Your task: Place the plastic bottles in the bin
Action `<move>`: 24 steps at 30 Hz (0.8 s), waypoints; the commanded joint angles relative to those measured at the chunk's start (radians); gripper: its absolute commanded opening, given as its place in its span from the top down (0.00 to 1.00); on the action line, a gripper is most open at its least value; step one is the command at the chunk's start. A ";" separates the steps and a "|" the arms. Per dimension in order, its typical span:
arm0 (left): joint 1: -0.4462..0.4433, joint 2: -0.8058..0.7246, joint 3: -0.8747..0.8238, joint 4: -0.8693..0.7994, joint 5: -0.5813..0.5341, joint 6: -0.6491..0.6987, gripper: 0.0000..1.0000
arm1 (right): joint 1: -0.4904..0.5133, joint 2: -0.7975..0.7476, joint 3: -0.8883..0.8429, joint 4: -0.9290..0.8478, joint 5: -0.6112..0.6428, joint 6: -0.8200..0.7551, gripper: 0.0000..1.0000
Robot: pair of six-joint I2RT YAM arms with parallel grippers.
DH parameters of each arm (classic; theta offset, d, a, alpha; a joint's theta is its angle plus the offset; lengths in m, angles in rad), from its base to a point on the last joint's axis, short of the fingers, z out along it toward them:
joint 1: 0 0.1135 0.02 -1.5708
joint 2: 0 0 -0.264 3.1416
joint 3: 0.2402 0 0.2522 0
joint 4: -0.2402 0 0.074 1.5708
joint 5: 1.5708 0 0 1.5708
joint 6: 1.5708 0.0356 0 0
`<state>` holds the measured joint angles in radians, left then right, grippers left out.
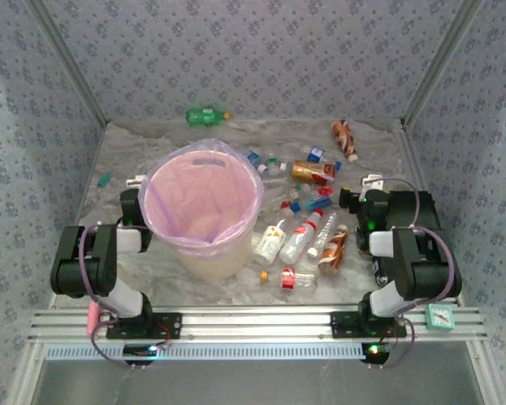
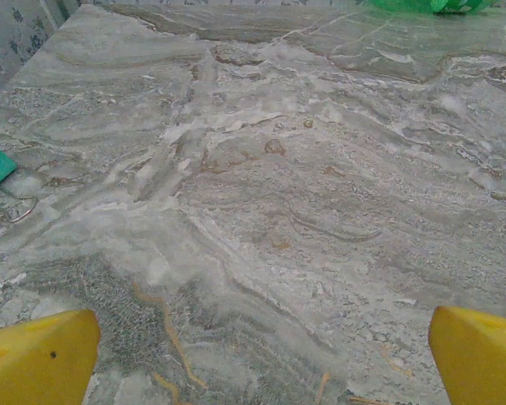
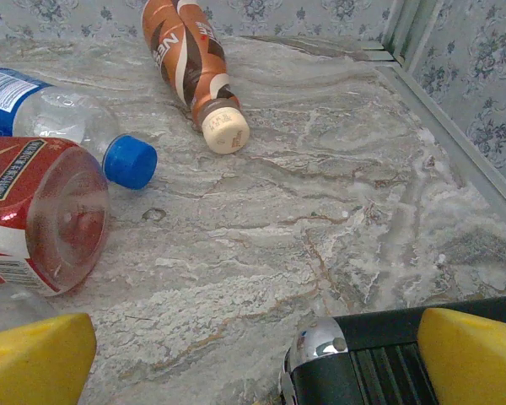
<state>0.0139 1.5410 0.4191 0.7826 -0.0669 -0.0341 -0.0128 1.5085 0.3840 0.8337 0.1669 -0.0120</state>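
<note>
1. A small pink tube (image 1: 93,318) is lying at the near left corner, just beside the left arm (image 1: 97,261).
2. A little teal thing (image 1: 104,179) is lying on the table (image 1: 126,143) at the far left, well apart from the bottles.
3. The left jaws are standing wide open and holding nothing. In the left wrist view, their yellow fingertips (image 2: 38,359) are hanging over bare table.
4. The bin (image 1: 204,253) is standing upright just right of the left arm. A pink bag (image 1: 204,198) is lining it.
5. A green bottle (image 1: 205,114) is lying on its side by the back wall, behind the bin.
6. A heap of bottles (image 1: 304,228) is lying on the table between the bin and the right arm (image 1: 409,253). Most are clear, with red, blue or white caps.
7. A brown bottle (image 1: 344,137) is lying alone near the far right corner.
8. The right jaws are standing wide open and holding nothing. In the right wrist view, a red-label bottle (image 3: 38,215) is lying near the left fingertip, and a blue-cap bottle (image 3: 67,114) is lying just beside it.
9. A small teal box (image 1: 438,314) is sitting at the near right corner.
</note>
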 commanded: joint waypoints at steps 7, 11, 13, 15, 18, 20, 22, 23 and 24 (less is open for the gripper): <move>0.002 -0.007 -0.001 0.021 0.015 0.004 0.00 | 0.001 0.009 0.000 -0.015 -0.008 0.007 0.00; 0.004 -0.007 0.002 0.018 0.018 0.003 0.00 | 0.000 0.009 0.001 -0.016 -0.012 0.008 0.00; 0.005 -0.008 0.003 0.017 0.019 0.003 0.00 | -0.003 0.010 0.001 -0.020 -0.015 0.009 0.00; 0.005 -0.006 0.003 0.017 0.019 0.003 0.00 | -0.004 0.009 0.002 -0.019 -0.014 0.010 0.00; 0.006 -0.007 0.002 0.017 0.019 0.003 0.00 | -0.004 0.009 0.003 -0.021 -0.014 0.010 0.00; 0.006 -0.007 0.003 0.017 0.019 0.003 0.00 | -0.004 0.010 0.003 -0.021 -0.017 0.010 0.00; 0.006 -0.006 0.001 0.017 0.020 0.003 0.00 | -0.004 0.009 0.003 -0.021 -0.016 0.011 0.00; 0.005 -0.007 0.002 0.019 0.019 0.002 0.00 | -0.004 0.010 0.003 -0.021 -0.015 0.010 0.00; 0.006 -0.007 0.001 0.018 0.019 0.003 0.00 | -0.004 0.011 0.003 -0.021 -0.016 0.011 0.00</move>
<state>0.0151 1.5410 0.4191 0.7826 -0.0666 -0.0341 -0.0128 1.5085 0.3840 0.8333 0.1596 -0.0120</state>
